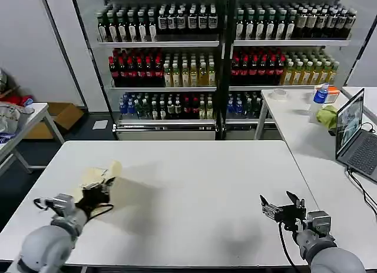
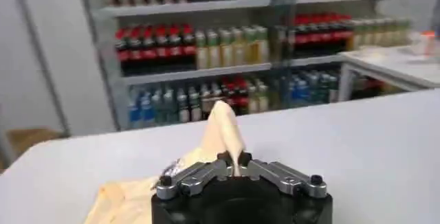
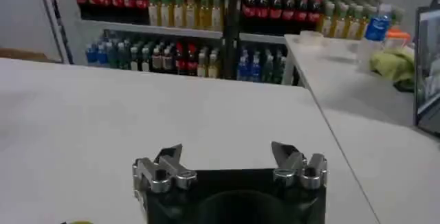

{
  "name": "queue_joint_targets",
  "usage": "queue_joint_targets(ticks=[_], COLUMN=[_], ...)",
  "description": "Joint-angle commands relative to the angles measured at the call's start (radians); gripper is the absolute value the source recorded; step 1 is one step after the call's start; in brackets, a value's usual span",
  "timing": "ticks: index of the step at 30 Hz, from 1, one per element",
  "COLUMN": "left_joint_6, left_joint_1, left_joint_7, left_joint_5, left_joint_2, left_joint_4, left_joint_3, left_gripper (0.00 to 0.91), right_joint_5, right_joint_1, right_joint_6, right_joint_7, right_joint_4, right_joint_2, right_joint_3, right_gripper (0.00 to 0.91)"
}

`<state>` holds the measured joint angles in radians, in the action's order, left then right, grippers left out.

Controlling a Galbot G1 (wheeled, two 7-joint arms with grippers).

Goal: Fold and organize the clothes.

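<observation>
Overhead, the head view shows a white bench [image 1: 194, 190] with the left hand [image 1: 99, 190] raised above its near left side, pinched on the cream-yellow T-shirt [image 1: 97, 176]. The shirt hangs from that hand, with one fold rising upright from the grip. The right hand [image 1: 281, 203] hovers at the near right side of the bench, well apart from the shirt, its fingers spread and gripping nothing. A second bench [image 1: 306, 123] stands to the right, carrying a laptop [image 1: 353, 135], a green cloth [image 1: 327, 116] and a blue-capped bottle [image 1: 321, 94]. Shelves of bottles [image 1: 224, 55] fill the back wall.

From the left wrist view, the left hand [image 2: 234, 165] is clenched on the T-shirt [image 2: 223, 132]: a peak of pale fabric stands up between its fingers, and more of the shirt hangs beside it.

From the right wrist view, the right hand [image 3: 229, 160] is released, its two fingers [image 3: 168, 160] standing wide apart above bare bench [image 3: 137, 108].
</observation>
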<state>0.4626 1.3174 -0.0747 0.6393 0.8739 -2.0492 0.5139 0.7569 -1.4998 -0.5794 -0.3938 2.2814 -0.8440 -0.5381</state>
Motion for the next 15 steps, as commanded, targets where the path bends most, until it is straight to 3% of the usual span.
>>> queue_joint_targets(ticks=[1, 15], left_joint_6=[0.022, 0.081], left_joint_1=[-0.123, -0.352], left_joint_7=[-0.038, -0.171], left_joint_5=[-0.063, 0.084], left_joint_2=[0.059, 0.291], left_joint_4=[-0.019, 0.164], left_joint_3=[-0.268, -0.478], left_gripper=[0.01, 0.01], right_joint_5=[-0.007, -0.005], right_joint_1=[-0.007, 0.003], right_joint_6=[0.001, 0.001], right_joint_7=[0.001, 0.003], right_joint_4=[-0.003, -0.015], right_joint_2=[-0.011, 0.001], right_joint_3=[0.0, -0.002], right_gripper=[0.907, 0.907])
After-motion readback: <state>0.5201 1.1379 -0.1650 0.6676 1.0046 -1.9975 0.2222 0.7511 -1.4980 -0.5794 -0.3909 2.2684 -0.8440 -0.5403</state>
